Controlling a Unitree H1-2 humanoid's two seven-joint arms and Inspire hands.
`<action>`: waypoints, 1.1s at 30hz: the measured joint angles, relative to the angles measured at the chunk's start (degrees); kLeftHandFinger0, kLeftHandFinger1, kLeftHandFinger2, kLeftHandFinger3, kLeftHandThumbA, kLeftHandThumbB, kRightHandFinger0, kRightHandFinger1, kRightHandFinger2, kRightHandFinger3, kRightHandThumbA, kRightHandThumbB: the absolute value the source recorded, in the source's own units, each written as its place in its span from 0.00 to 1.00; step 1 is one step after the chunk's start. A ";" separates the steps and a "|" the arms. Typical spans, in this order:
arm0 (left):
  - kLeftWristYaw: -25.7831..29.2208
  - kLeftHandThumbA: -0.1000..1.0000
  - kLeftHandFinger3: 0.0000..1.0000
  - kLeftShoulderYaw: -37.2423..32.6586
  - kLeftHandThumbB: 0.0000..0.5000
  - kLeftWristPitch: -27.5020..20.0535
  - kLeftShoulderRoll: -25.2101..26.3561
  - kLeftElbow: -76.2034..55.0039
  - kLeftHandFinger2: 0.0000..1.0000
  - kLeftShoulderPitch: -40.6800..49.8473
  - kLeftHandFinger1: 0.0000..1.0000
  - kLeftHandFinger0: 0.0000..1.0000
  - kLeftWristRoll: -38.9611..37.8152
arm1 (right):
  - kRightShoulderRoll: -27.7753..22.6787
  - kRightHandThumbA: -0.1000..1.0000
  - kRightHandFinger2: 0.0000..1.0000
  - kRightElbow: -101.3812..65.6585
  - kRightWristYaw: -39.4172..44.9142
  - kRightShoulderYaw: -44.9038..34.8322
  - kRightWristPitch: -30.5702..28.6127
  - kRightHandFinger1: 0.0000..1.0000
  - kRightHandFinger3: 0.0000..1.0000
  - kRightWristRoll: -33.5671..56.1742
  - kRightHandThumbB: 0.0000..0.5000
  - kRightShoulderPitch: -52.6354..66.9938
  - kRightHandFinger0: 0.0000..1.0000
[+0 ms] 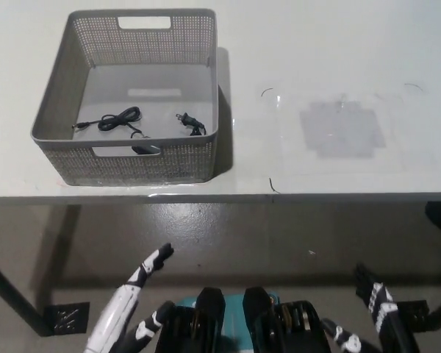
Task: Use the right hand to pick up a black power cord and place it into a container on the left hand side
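In the head view, you see a white table (338,88) that fills the upper half of the picture. Its near edge runs from left to right across the middle. Below this edge there is a grey floor (228,235), and a dark table leg (11,294) goes down at the lower left. A faint grey patch lies on the table surface at the right side.

On the left part of the table stands the grey perforated container (198,81), with a handle slot in its far wall and one in its near wall. The black power cord (121,118) lies inside it, on the bottom, close to the near wall. Its long axis runs from left to right: one thin end points to the left, the bundle is in the middle, and the plug end (189,123) lies at the right, close to the right wall.

Your white left hand (136,294) is low at the lower left, under the table edge, released with fingers apart, and it holds nothing. Your black right hand (371,316) is at the lower right, also below the table, with fingers spread and nothing in them.
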 measured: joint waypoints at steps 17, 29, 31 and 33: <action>-0.60 0.94 1.00 2.82 0.54 0.38 -0.66 2.65 1.00 -1.85 1.00 1.00 -6.58 | 0.87 1.00 1.00 9.50 5.03 0.16 -12.56 1.00 1.00 9.47 0.50 -4.02 1.00; -1.12 0.93 1.00 2.99 0.57 1.32 -0.82 3.31 1.00 -2.57 1.00 1.00 -8.52 | 0.78 1.00 1.00 11.15 6.05 0.06 -14.52 1.00 1.00 11.26 0.54 -5.14 1.00; -1.27 0.93 1.00 3.00 0.58 1.63 -0.82 3.30 1.00 -2.56 1.00 1.00 -8.60 | 0.76 1.00 1.00 11.27 6.15 0.03 -14.53 1.00 1.00 11.51 0.55 -5.17 1.00; -1.35 0.92 1.00 3.00 0.58 1.78 -0.82 3.31 1.00 -2.56 1.00 1.00 -8.64 | 0.74 1.00 1.00 11.29 6.21 0.00 -14.53 1.00 1.00 11.69 0.55 -5.19 1.00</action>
